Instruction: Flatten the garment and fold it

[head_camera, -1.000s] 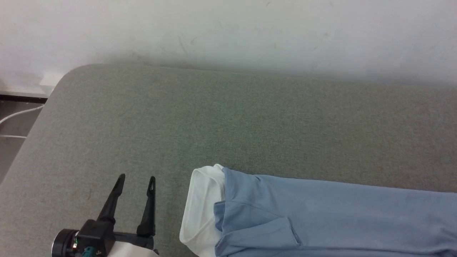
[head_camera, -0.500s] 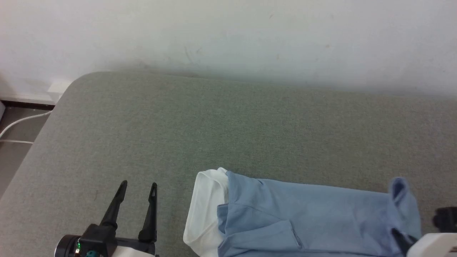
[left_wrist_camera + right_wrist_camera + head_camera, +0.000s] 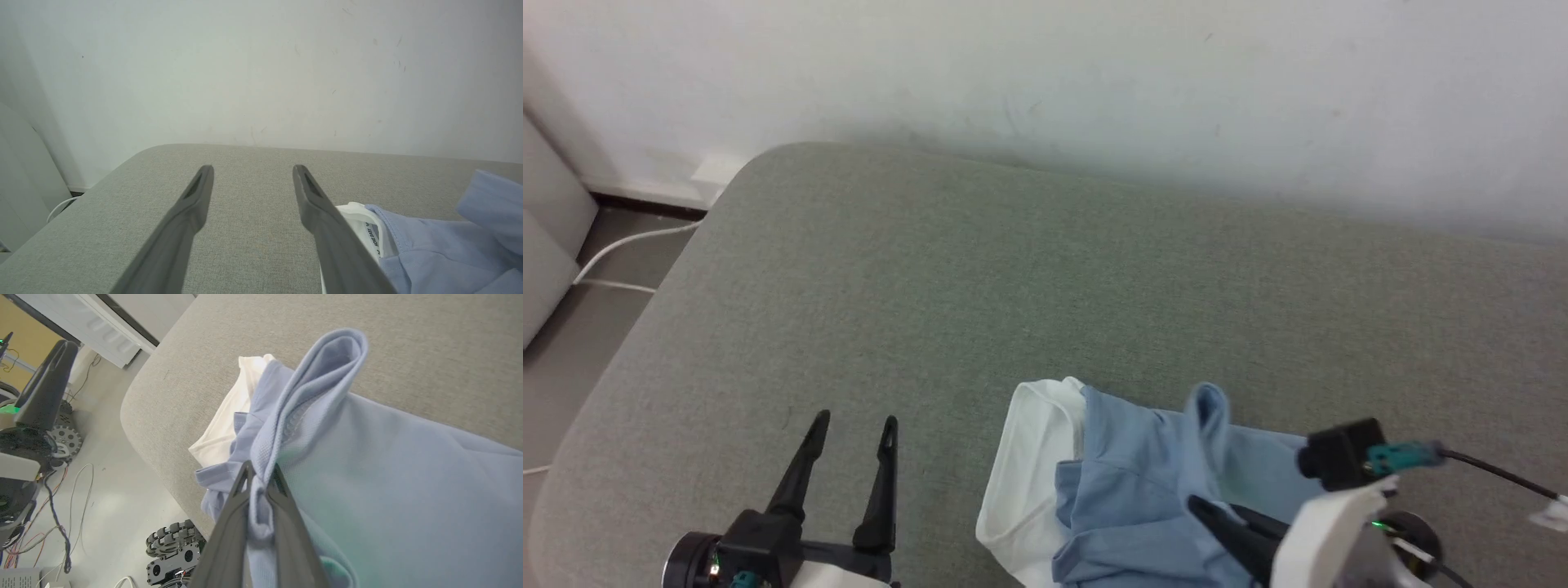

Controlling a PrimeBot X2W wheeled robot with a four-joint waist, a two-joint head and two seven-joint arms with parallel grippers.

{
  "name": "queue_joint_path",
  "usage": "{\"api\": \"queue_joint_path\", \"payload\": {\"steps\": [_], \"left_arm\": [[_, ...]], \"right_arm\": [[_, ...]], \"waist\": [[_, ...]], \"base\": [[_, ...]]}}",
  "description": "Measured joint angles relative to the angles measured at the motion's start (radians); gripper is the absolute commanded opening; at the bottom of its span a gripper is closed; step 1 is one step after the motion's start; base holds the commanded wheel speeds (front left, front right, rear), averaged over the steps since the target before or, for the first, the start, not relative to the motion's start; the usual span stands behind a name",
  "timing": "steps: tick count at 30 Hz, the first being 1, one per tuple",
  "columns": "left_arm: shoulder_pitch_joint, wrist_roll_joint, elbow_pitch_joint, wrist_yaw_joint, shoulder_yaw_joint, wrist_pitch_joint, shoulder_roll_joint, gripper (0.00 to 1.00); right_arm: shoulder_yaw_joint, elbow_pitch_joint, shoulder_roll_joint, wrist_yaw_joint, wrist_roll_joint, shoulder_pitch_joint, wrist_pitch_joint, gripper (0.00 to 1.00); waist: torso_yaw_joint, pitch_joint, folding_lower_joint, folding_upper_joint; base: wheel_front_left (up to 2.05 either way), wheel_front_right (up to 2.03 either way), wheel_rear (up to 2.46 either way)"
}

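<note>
The garment (image 3: 1131,490), light blue with a white collar (image 3: 1025,474), lies bunched at the near edge of the grey-green padded surface (image 3: 1013,269). My right gripper (image 3: 1213,510) is shut on a fold of its blue cloth, and a loop of that cloth (image 3: 1209,408) stands up above the fingers. The right wrist view shows the gripper (image 3: 261,470) pinching the garment (image 3: 388,465), with the raised fold pointing toward the far side of the surface. To the left of the collar my left gripper (image 3: 856,420) is open and holds nothing. In its own view the gripper (image 3: 253,168) hovers over bare surface, with the garment (image 3: 429,253) at the right.
A white wall (image 3: 1094,73) runs along the far edge of the surface. At the left the rounded corner drops to the floor, where a white cable (image 3: 629,241) lies. Below the near edge, cables and a wheeled base (image 3: 175,547) sit on the floor.
The right gripper has come into view and carried the garment's far end leftward toward the collar, doubling the blue cloth over. The head camera has shifted. The left gripper stays open in place.
</note>
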Motion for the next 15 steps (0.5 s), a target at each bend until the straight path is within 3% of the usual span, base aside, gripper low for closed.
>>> {"api": "queue_joint_path", "payload": {"steps": [7,15], "left_arm": [[-0.008,-0.001,0.005,-0.007,-0.005,0.000,-0.002,1.00],[-0.026,-0.002,0.014,-0.007,-0.015,0.000,-0.004,1.00]], "right_arm": [[0.101,0.088,0.049,0.000,0.034,-0.127,-0.002,0.00],[0.135,0.290,0.065,0.000,-0.001,-0.230,-0.053,0.00]], "waist": [[0.045,0.015,0.0000,0.0000],[0.095,0.037,0.0000,-0.0001]], "base": [[0.00,0.00,0.00],[0.00,0.00,0.00]]}}
